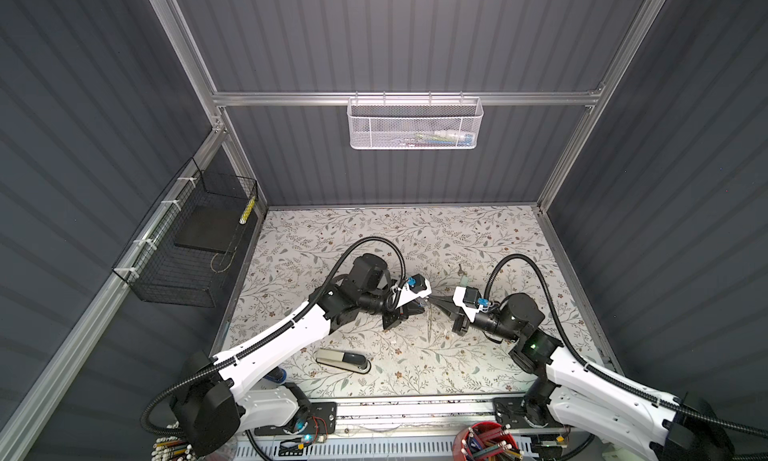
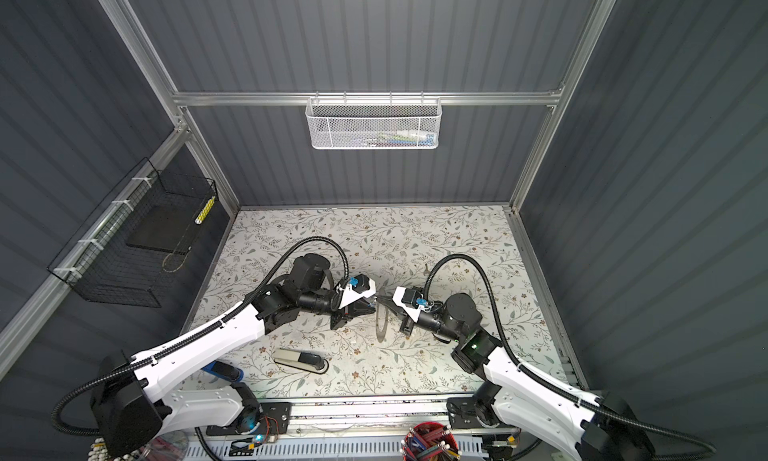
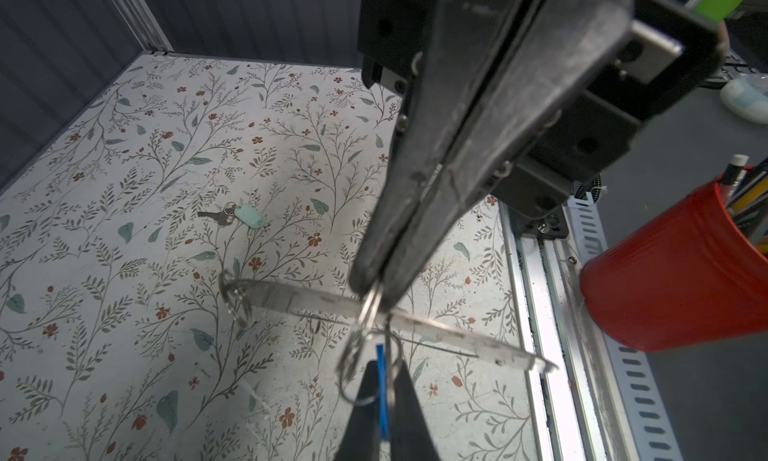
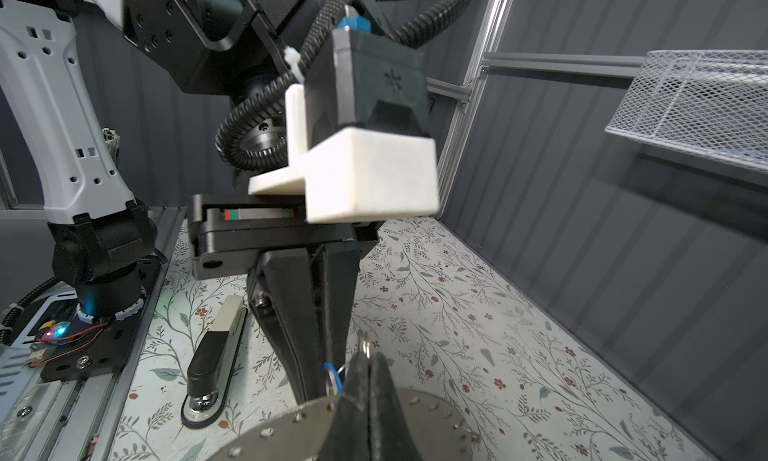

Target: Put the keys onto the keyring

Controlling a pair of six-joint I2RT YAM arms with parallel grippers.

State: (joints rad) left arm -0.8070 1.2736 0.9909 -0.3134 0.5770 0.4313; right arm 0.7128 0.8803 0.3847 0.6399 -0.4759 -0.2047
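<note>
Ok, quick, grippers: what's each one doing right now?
Left gripper: shut on the blue key.
Right gripper: shut on the keyring.

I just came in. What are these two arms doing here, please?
The robot is putting keys on a large flat keyring. The right pincer is shut on the keyring's band and holds it on edge above the table. The left pincer grips the blue-tagged key by its tag, its small wire loop right at the band; whether it is hooked on, I cannot tell. The mint-green-tagged key lies on the table, untouched.
</note>
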